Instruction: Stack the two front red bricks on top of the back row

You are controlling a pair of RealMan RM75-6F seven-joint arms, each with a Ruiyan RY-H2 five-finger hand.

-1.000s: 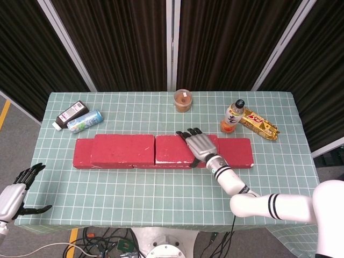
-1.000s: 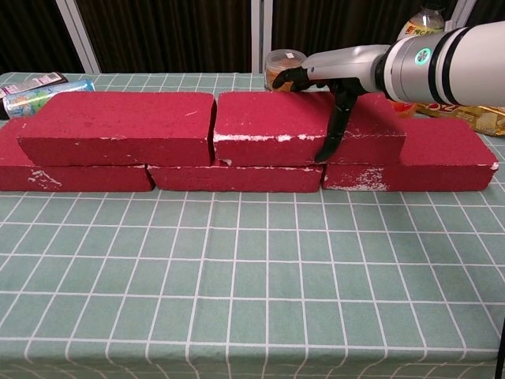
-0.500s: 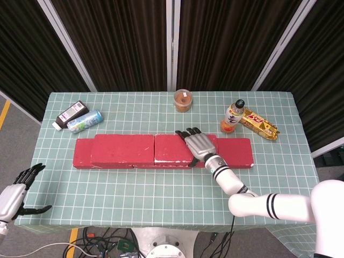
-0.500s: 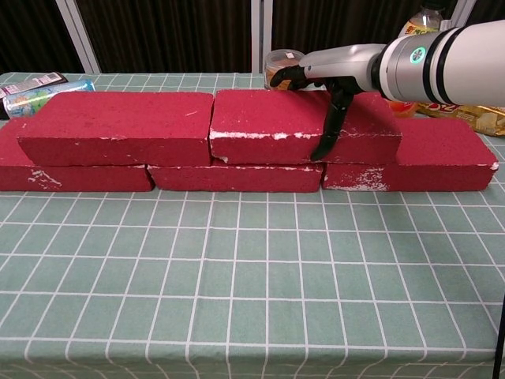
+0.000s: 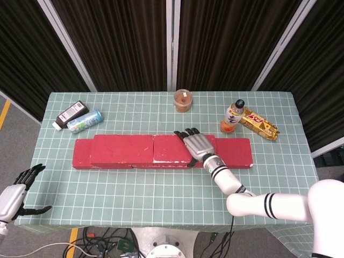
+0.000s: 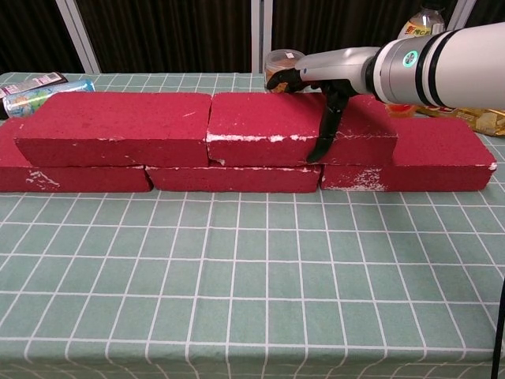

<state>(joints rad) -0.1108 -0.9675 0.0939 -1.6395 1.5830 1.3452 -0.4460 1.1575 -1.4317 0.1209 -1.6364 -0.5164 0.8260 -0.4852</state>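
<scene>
Both upper bricks already sit on the back row, which runs across the middle of the table (image 5: pixel 269 177): the left upper brick (image 6: pixel 114 126) and the right upper brick (image 6: pixel 276 126) lie end to end with only a thin seam between them, over the lower bricks (image 6: pixel 233 178). The right hand (image 5: pixel 198 146) rests flat on the right upper brick's top, its fingers reaching toward the far edge and its thumb (image 6: pixel 323 142) hooked down over the near face, so it grips that brick. The step in hand looks like final squaring: it would be wise to nudge gently along the row, keep the palm pressing straight down so the brick cannot tip off the near edge, then lift away vertically. The left hand (image 5: pixel 16 194) hangs off the table's near left corner, released, fingers spread and holding nothing. As for containers, a small jar (image 5: pixel 183 100) near the far edge holds something brown; a bottle (image 5: pixel 233 116) of orange drink stands toward the far right corner.
</scene>
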